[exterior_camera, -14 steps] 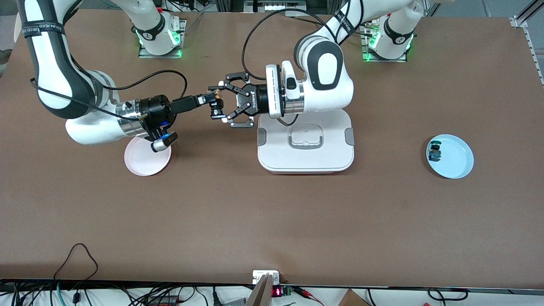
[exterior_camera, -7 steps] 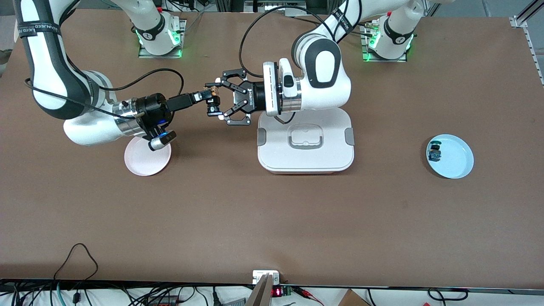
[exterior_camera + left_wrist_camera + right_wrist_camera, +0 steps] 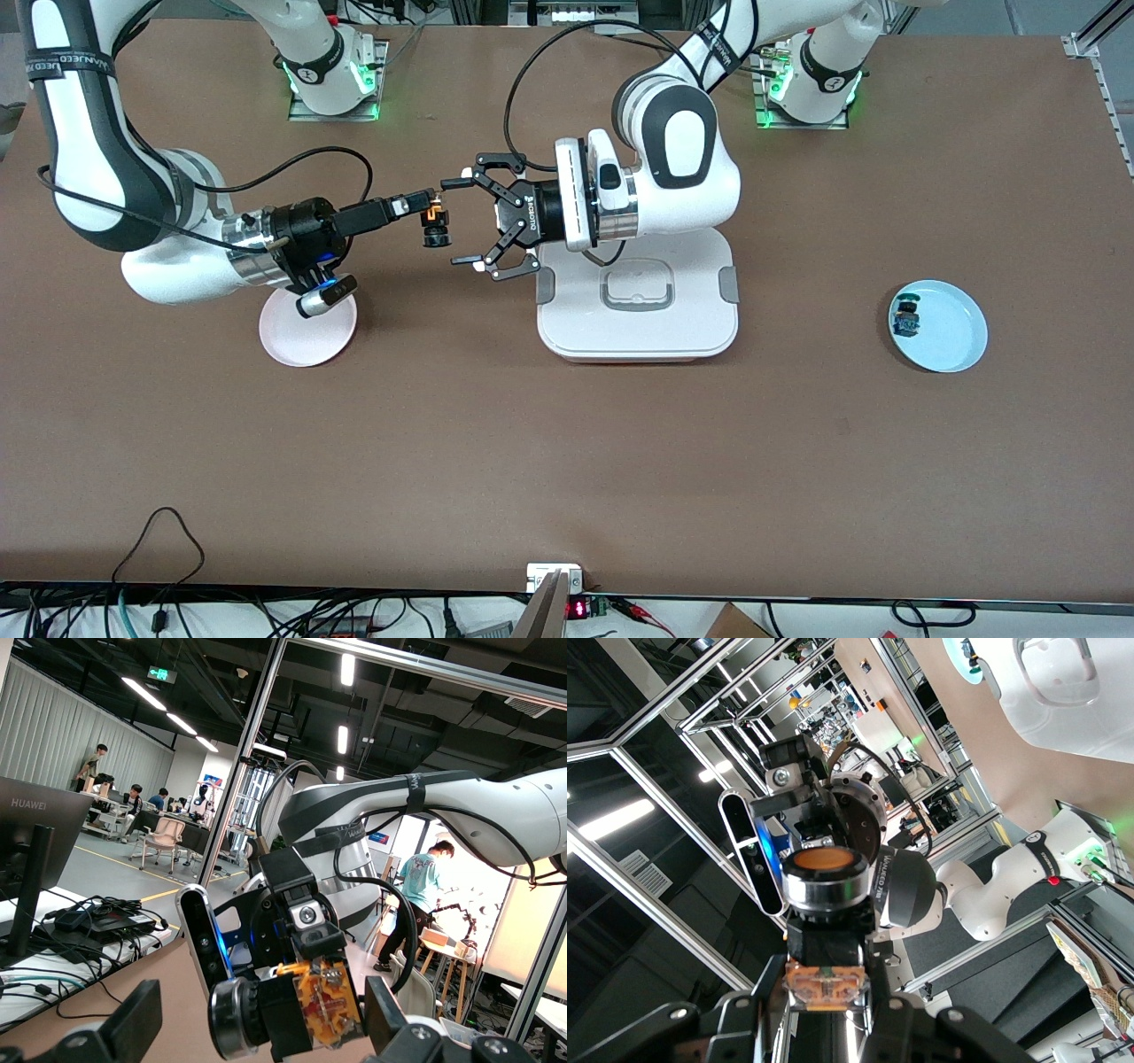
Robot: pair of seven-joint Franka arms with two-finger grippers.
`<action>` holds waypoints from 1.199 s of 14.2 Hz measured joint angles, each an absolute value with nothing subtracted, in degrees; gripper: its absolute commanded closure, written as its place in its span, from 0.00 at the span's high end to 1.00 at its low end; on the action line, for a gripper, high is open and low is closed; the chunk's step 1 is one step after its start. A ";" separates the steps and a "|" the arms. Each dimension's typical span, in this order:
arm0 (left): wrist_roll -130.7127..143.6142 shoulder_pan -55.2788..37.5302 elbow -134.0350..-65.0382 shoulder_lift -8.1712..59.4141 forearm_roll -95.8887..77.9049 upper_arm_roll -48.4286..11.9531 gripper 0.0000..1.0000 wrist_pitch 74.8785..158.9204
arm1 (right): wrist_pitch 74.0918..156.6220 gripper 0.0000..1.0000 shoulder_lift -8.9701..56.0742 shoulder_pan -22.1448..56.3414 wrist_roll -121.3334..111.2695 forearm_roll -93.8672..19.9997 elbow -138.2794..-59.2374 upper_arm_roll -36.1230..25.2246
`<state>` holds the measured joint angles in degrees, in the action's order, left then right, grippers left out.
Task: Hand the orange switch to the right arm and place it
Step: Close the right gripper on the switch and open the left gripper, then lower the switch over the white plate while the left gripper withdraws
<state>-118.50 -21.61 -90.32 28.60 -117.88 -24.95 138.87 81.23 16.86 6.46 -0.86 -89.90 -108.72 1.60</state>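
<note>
Front view: handover done. Right gripper clamps the orange switch in the air above the table; left gripper hangs wide open, empty, just beside. Next, judged: carry to pink plate.

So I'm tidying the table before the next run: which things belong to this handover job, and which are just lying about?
Job:
- orange switch, held in the right pincer
- left pincer, open beside it
- pink plate, likely the drop spot

Lying about:
- white lidded box
- blue plate with the blue-and-green switch
</note>
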 measured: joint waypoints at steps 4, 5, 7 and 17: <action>-118.56 -21.45 -89.93 28.10 -117.88 -24.91 1.00 139.09 | 81.08 0.01 16.84 6.44 -1.42 -89.90 -108.72 1.60; -118.56 -21.36 -89.80 27.98 -117.88 -24.90 1.00 139.20 | 81.08 0.00 16.81 6.36 -2.22 -89.90 -108.72 1.59; -118.56 -21.19 -89.73 27.82 -117.88 -24.80 1.00 139.30 | 81.08 0.00 16.78 5.45 -3.78 -89.89 -108.72 1.50; -93.49 -12.75 -88.73 26.57 -84.54 -24.61 1.00 132.00 | 80.90 0.00 15.77 -0.23 -14.88 -68.78 -108.53 1.31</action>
